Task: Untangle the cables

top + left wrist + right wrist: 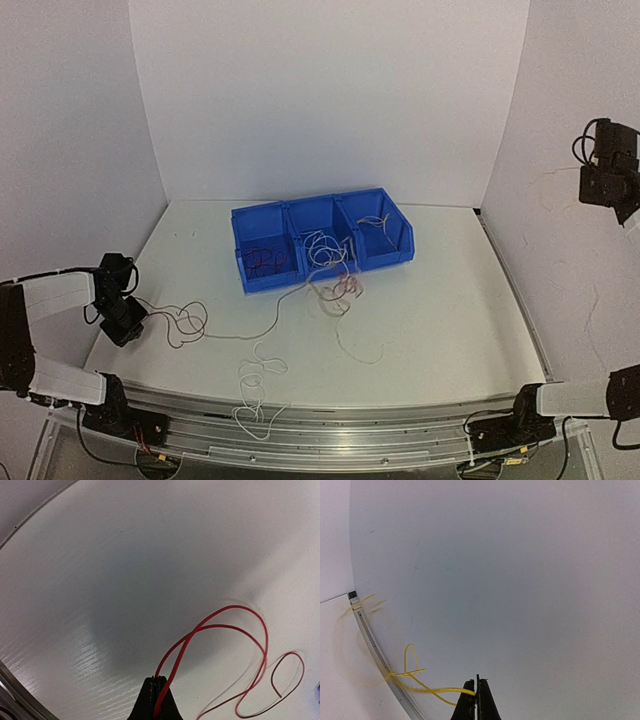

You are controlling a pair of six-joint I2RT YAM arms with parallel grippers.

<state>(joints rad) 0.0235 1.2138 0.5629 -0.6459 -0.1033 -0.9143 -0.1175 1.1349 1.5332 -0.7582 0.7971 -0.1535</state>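
Left gripper (157,679) is clamped shut on a red cable (177,662), low over the left side of the table (450,310). From the jaws the cable runs out in loose loops lying on the surface. Right gripper (474,682) is also pinched shut, on a yellow cable (447,690), and is raised high against the right wall (545,120).

Rest of the cables:
- Dark red ones sit in the left compartment of the blue bin (268,283).
- White ones are in the middle compartment and spill over its near edge into a mixed knot (335,285) on the table.
- A little yellow is in the right compartment.
- One white cable (255,392) lies curled alone near the front edge.

Step, as I judge it: pulling single strands away from the clump, one per arm, spread wide apart. Task looks partly done, since the knot at the bin is not yet cleared. The next move likely calls for laying each held strand down apart from the others, or drawing further until it slips free, slowly enough not to drag the knot or the bin along.

Views: the top view gives the layout and both arm positions, but the yellow strand on the right is barely visible there. Only the wrist views show each grip and strand colour clearly, and neither shows more than a sliver of the bin.
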